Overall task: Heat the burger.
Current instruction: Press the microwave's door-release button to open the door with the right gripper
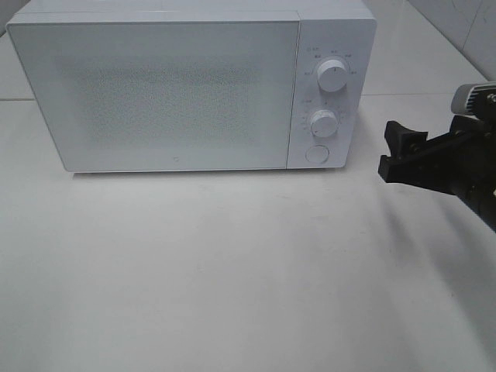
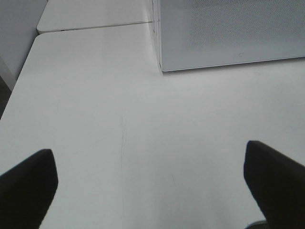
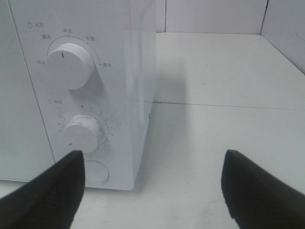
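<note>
The burger is out of view in every frame. The white microwave stands at the back of the table with its door shut; its frosted window shows nothing inside. It also shows in the left wrist view and the right wrist view. My right gripper is open and empty, hovering just right of the microwave's control panel; in the right wrist view its fingers face the panel's lower corner. My left gripper is open and empty over bare table left of the microwave, outside the high view.
The control panel has an upper knob, a lower knob and a round door button; the button also shows in the right wrist view. The white table spreads in front. A tiled wall rises at the back right.
</note>
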